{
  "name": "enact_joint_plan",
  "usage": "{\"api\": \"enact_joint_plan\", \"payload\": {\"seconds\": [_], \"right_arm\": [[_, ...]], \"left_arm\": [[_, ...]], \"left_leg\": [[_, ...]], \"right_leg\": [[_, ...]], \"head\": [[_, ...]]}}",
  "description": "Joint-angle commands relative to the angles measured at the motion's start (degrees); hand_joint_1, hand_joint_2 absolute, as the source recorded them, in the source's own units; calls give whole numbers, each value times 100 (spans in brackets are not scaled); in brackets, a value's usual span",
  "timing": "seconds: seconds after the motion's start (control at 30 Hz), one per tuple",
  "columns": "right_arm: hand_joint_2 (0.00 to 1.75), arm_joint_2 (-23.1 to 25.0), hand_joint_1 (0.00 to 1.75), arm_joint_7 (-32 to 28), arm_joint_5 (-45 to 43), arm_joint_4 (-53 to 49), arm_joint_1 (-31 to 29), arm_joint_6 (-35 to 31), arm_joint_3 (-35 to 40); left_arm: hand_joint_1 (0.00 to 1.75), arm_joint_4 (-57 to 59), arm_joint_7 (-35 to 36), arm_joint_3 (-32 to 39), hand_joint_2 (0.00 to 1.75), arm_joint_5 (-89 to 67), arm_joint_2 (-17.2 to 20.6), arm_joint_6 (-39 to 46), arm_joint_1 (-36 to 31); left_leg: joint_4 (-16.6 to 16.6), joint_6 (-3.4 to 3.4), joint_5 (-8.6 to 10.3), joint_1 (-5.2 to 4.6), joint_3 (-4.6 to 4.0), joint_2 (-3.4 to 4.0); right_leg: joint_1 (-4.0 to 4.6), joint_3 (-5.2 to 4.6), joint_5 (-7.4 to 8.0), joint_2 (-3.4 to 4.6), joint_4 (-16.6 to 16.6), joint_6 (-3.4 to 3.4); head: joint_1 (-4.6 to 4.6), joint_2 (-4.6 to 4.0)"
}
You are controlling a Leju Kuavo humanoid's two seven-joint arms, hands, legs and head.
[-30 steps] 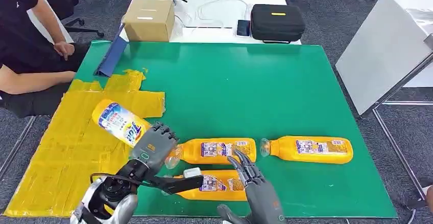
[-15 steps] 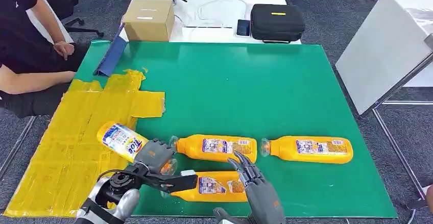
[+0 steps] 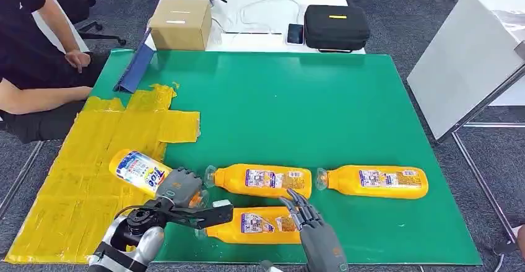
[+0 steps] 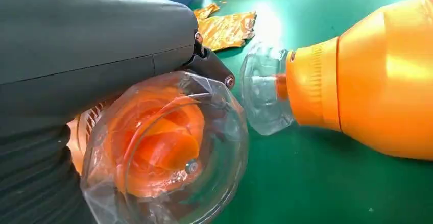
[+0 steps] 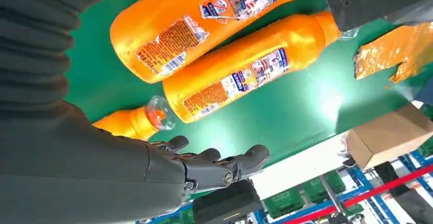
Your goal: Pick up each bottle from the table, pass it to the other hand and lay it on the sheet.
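Lowered since 1 s ago: held bottle (image 3: 137, 171) now sits nearly flat, base over the yellow sheet (image 3: 74, 191), gripped by the left hand (image 3: 179, 188).

Head view: right hand (image 3: 309, 222) hangs open, holding nothing, over the nearest of 3 bottles on the green mat (image 3: 297, 105), right of the sheet. Beyond the sheet, cardboard box (image 3: 181, 23) and black case (image 3: 336, 26); person seated left of it.

Left wrist view: clear cap faces camera. Advice: shift further onto the sheet before letting go, or it may roll off.

Right wrist view: fingers (image 5: 224, 165) spread.
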Motion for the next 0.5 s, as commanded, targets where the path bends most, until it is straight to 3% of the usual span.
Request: {"api": "enact_joint_plan", "payload": {"seconds": [0.03,0.5], "right_arm": [[175,-5,0,251,105,217,57,147,-69],[175,362,0,278,287,463,-200,1152,-567]], "left_arm": [[0,-74,-156,279,0,315,-70,226,195],[0,-1026,-285,237,0,2334,-189,-311,462]], "left_leg": [[-6,-14,2,-3,8,1],[-1,-9,3,1,-4,2]], "right_leg": [[-4,2,3,6,-1,-7],[0,-29,5,6,0,-5]], "head": [[0,0],[0,0]]}}
